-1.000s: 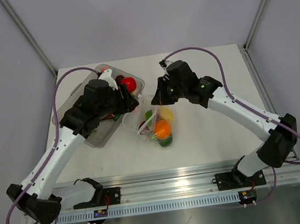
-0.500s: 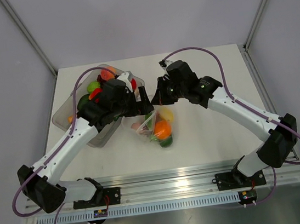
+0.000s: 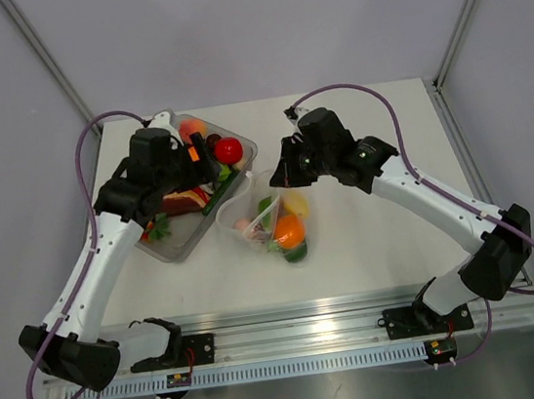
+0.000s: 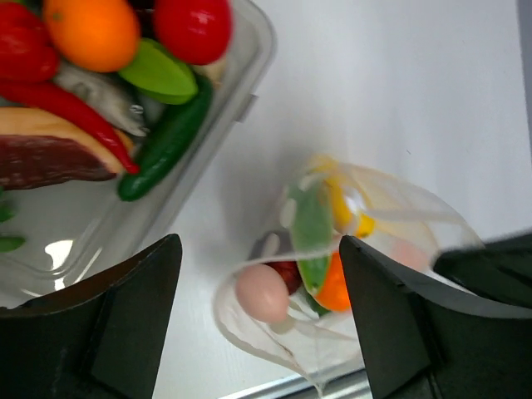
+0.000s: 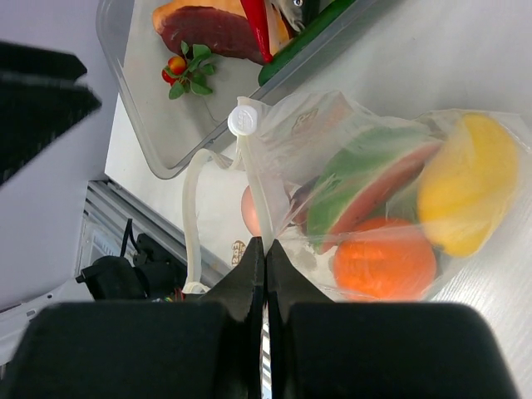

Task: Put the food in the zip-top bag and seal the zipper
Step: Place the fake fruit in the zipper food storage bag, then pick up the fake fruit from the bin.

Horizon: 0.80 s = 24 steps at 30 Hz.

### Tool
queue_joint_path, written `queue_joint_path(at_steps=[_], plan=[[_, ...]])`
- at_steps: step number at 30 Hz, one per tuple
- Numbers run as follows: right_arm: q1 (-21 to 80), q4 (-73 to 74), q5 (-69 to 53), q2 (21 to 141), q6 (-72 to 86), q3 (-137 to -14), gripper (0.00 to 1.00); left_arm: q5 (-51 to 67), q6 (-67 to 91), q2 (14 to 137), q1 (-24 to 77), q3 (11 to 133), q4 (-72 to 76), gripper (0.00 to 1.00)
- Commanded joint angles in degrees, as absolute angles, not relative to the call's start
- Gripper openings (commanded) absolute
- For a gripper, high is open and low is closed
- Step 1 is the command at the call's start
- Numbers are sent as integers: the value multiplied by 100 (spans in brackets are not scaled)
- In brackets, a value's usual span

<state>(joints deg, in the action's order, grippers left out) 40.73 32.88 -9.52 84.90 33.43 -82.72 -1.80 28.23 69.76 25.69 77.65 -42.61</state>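
Observation:
The zip-top bag (image 3: 275,220) lies open on the table with its mouth toward the tray. It holds an orange piece (image 5: 384,259), a yellow piece (image 5: 470,183), a green-and-red slice (image 5: 366,179) and a peach-pink piece (image 4: 262,293). My right gripper (image 5: 264,248) is shut on one lip of the zipper (image 5: 253,179) and holds it up; the other lip (image 5: 192,212) bows away. My left gripper (image 4: 262,332) is open and empty, above the table between tray and bag. In the top view it is at the tray's right side (image 3: 205,164).
The rigid clear tray (image 3: 170,250) stands left of the bag with more food: a red tomato (image 3: 229,149), an orange (image 4: 91,32), a chili (image 4: 71,112), a cucumber (image 4: 162,141) and a meat slice (image 4: 50,158). The aluminium rail (image 3: 295,338) runs along the near edge.
My left gripper went from the tray to the bag mouth, then pulled back up-left toward the tray. A peach-pink piece now lies in the bag mouth. The right gripper kept its hold.

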Motion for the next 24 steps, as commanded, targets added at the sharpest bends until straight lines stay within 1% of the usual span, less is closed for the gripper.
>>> queue_joint_path(at_steps=[1,2,7,9,14,16,20,22,24], plan=[[4140,3129,-888,8191,3322,-8297,0,-211,2611,7346,1996,7980,-4350,86],[4140,3129,-879,8191,3331,-8288,0,-246,2610,7496,1786,8085,-4394,87],[4140,3190,-835,8130,3314,-8262,0,-466,2672,8225,1346,8419,-4298,91],[4140,3234,-800,8104,3296,-8288,0,-466,2750,8428,1179,8560,-4263,91],[4140,3392,-633,8147,3217,-8376,0,-54,3075,9174,503,8973,-4342,89],[4140,3384,-624,8174,3191,-8394,0,182,3242,9298,379,8965,-4194,90],[4131,3410,-642,8288,3173,-8472,0,272,3796,9527,168,8921,-3929,91],[4140,3445,-642,8358,3147,-8525,0,569,4138,9641,10,8825,-3623,89],[4140,3480,-633,8385,3138,-8525,0,589,4428,9694,-167,8710,-3446,89]])
